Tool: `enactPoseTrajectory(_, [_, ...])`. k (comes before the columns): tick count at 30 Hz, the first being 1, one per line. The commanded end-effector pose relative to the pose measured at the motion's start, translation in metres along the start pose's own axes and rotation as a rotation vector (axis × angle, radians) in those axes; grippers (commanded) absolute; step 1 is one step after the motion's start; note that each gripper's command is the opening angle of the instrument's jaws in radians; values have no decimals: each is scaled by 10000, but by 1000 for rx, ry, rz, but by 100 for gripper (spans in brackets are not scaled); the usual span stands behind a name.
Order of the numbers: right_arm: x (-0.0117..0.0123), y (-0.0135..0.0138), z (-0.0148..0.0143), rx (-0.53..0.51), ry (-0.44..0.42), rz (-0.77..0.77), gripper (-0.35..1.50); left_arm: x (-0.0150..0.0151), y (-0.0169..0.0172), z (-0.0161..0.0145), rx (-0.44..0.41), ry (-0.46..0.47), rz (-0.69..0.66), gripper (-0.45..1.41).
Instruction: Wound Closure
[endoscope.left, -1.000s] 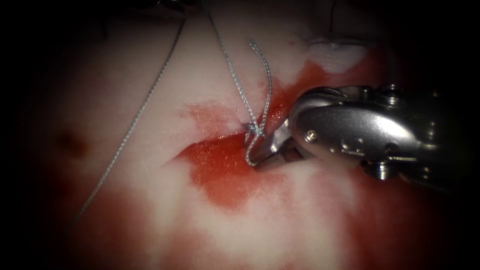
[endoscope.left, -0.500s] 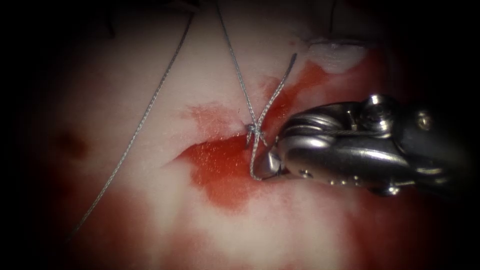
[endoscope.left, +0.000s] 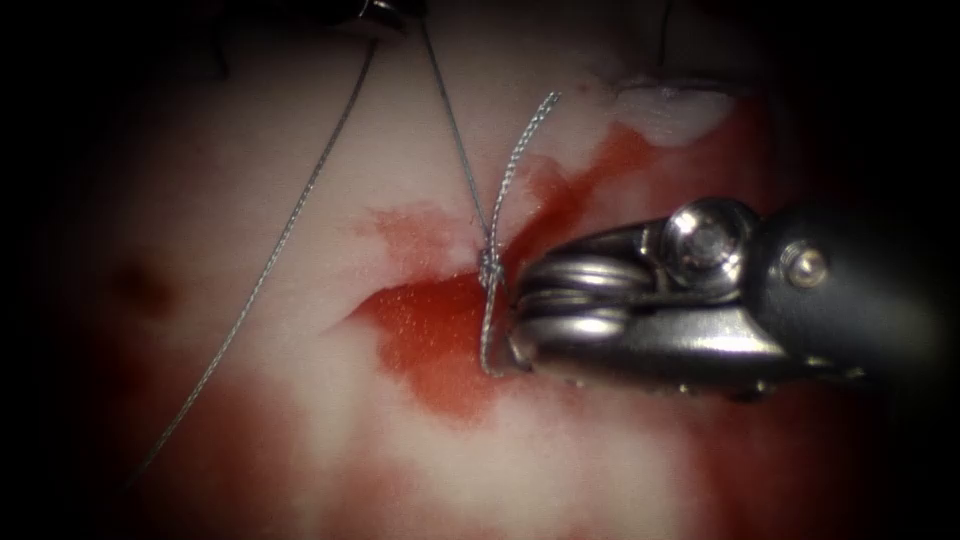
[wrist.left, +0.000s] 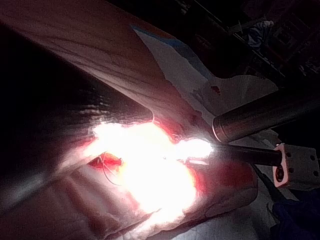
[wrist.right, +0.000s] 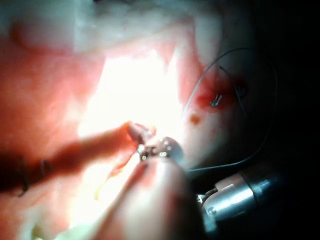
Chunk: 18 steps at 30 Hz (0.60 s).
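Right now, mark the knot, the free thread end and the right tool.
knot (endoscope.left: 490, 265): endoscope view, on the twisted crossing at the cut's upper edge.
free thread end (endoscope.left: 545, 103): endoscope view, near its frayed tip.
right tool (endoscope.left: 640, 320): endoscope view, on the metal wrist body.

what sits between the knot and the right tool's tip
In the endoscope view, a short stretch of thread runs down from the knot and curves to the right tool, lying over the red fluid in the cut.
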Motion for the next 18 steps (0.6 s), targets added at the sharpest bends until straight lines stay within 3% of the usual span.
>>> enactPoseTrajectory(1, [0,9,7,-2,13,-1,-35,-15,-5,-3,3,-9,-2,-45])
enactPoseTrajectory(7, [20,9,28,9,49,-19,-35,-17,-10,-2,-20,-17,-4,-45])
enactPoseTrajectory(18, [34,11,28,11,52,-27,-35,-28,-14,-7,-95,-92,14,-45])
